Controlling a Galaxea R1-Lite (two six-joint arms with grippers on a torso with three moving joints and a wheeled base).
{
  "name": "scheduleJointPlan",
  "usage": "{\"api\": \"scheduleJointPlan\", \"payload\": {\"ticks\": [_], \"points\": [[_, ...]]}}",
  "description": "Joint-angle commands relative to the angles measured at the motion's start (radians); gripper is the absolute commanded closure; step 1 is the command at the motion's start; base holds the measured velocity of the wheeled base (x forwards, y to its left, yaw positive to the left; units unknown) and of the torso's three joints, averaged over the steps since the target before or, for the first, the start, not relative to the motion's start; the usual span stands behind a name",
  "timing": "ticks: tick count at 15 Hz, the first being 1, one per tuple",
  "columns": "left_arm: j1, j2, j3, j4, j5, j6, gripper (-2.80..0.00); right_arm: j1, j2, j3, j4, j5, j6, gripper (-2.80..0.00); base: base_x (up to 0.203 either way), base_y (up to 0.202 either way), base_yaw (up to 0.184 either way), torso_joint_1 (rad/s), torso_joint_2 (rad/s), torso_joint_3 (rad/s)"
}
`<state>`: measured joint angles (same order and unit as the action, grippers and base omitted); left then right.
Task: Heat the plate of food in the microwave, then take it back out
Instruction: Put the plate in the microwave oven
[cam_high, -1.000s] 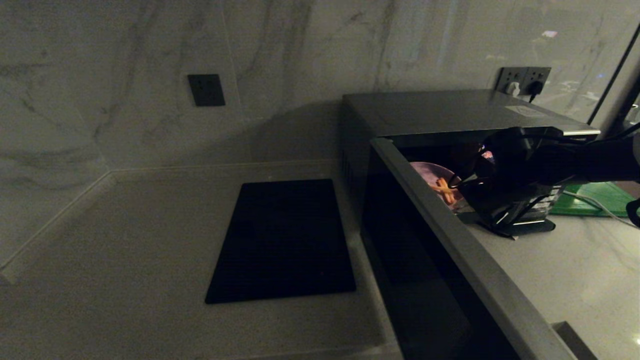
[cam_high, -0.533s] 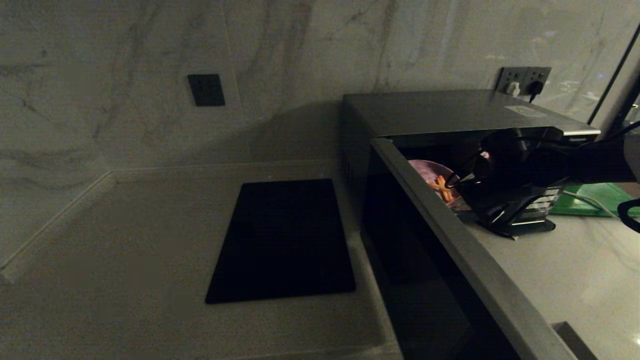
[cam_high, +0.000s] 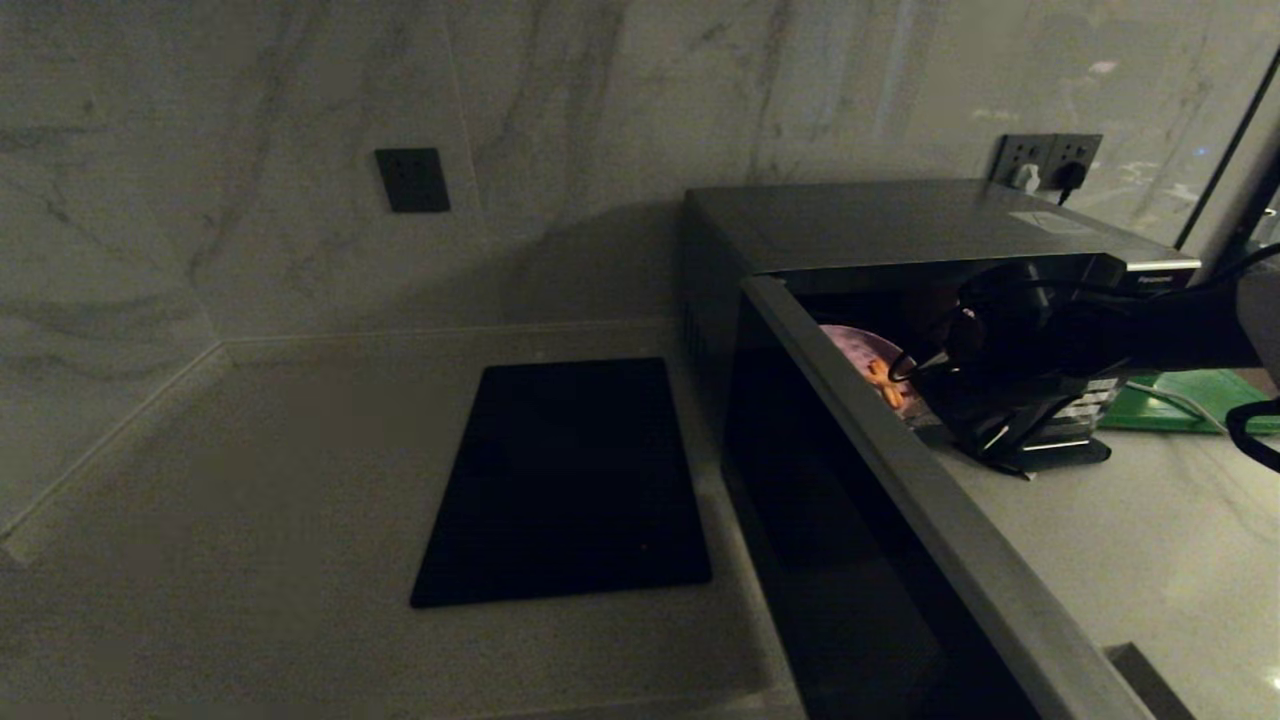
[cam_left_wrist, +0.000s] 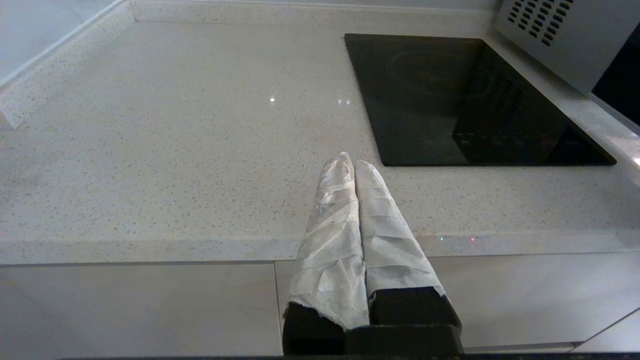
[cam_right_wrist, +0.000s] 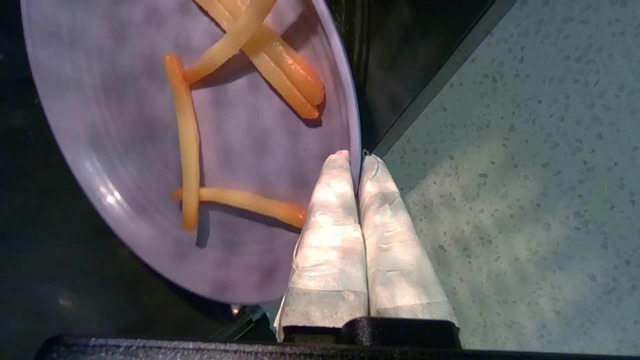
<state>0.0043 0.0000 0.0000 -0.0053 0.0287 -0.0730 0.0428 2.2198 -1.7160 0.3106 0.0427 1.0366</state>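
The black microwave stands at the right with its door swung open toward me. In its opening sits the lilac-pink plate with orange-yellow sticks of food. My right gripper reaches in from the right and is shut on the plate's rim, one wrapped finger above it and one below. The plate is over the dark cavity floor, just past the microwave's front edge. My left gripper is shut on nothing, parked above the counter's front edge near the cooktop.
A flat black cooktop lies on the pale counter left of the microwave. A green board lies behind my right arm. Wall sockets hold plugs behind the microwave. Speckled counter lies right of the opening.
My right gripper and the plate have shifted slightly left, so a little less of the plate shows past the door. The left arm has not moved.
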Motion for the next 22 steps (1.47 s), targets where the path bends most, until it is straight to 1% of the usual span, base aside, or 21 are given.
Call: {"api": "scheduleJointPlan", "payload": {"ticks": [1, 18, 19, 22], "points": [[0.000, 0.002, 0.000, -0.001, 0.002, -0.001, 0.00, 0.000, 0.006, -0.002, 0.002, 0.000, 0.005, 0.00, 0.000, 0.000, 0.000, 0.000, 0.00, 0.000], [0.000, 0.002, 0.000, -0.001, 0.002, -0.001, 0.00, -0.012, 0.000, -0.022, 0.001, -0.014, 0.003, 0.00, 0.000, 0.000, 0.000, 0.000, 0.00, 0.000], [0.000, 0.002, 0.000, -0.001, 0.000, -0.001, 0.00, -0.014, 0.000, -0.024, 0.001, -0.014, 0.003, -2.80, 0.000, 0.000, 0.000, 0.000, 0.00, 0.000], [0.000, 0.002, 0.000, -0.001, 0.000, -0.001, 0.00, -0.014, -0.001, -0.024, 0.001, -0.014, 0.003, -2.80, 0.000, 0.000, 0.000, 0.000, 0.00, 0.000]]}}
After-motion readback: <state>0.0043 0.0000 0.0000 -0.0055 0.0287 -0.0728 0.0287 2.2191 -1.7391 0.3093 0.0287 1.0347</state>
